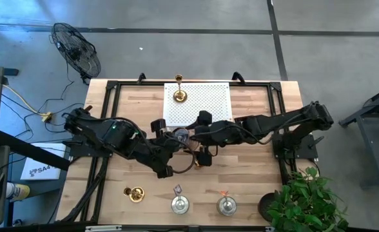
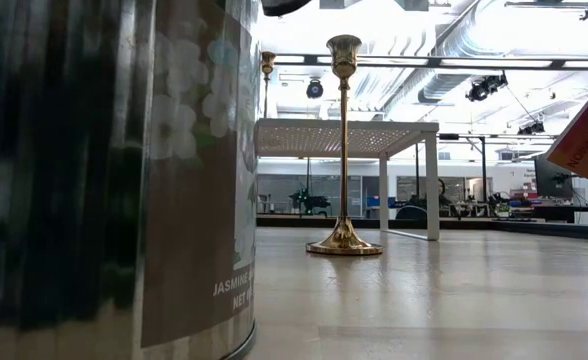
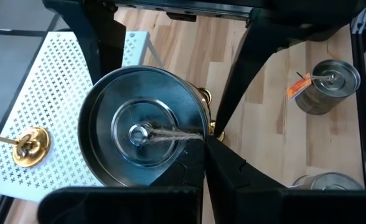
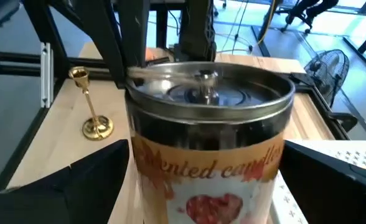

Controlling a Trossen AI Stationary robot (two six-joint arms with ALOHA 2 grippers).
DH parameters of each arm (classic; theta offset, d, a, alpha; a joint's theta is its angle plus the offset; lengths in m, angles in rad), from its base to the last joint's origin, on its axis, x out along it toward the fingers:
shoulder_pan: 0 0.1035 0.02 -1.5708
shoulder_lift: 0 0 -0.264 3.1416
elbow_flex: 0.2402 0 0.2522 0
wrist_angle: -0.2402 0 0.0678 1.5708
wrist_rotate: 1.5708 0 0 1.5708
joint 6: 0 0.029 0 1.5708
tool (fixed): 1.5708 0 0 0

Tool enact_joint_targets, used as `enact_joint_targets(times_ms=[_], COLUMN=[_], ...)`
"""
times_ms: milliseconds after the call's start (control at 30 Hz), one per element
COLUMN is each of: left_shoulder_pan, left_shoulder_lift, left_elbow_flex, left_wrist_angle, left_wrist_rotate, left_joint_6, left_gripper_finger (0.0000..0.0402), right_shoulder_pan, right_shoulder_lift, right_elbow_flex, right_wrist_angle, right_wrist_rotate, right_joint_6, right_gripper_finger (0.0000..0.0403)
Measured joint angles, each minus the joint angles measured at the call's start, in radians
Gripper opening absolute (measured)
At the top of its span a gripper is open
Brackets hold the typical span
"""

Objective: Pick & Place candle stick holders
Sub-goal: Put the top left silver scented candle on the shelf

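I see the silvery tin [image 4: 208, 137] upright between my right gripper [image 4: 208, 186]'s wide-open fingers, not yet clamped. My left gripper [image 3: 205, 146] pinches its wick [image 3: 170, 132] shut from above.

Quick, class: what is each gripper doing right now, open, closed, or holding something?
Left gripper: closed on the wick of the silvery candle tin.
Right gripper: open wide, fingers either side of the same tin, grip cannot be told.

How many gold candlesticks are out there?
3: one gold candlestick stands on the white rack, another on the table, left-arm side; a third is on the table below the grippers.
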Motion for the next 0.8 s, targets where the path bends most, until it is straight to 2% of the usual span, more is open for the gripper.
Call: enact_joint_targets(times_ms=[800], left_shoulder_pan=[0.0], left_shoulder_lift=[0.0], left_elbow_flex=[0.0], left_wrist_angle=[0.059], left_wrist_rotate=[0.014], left_joint_6=[0.053], left_gripper_finger=[0.0], right_shoulder_pan=[0.001], right_shoulder_lift=[0.0], right_elbow_flex=[0.0], right_wrist_angle=[0.096], right_wrist_rotate=[-0.05], right_joint_6=[0.0], right_gripper_finger=[0.0394])
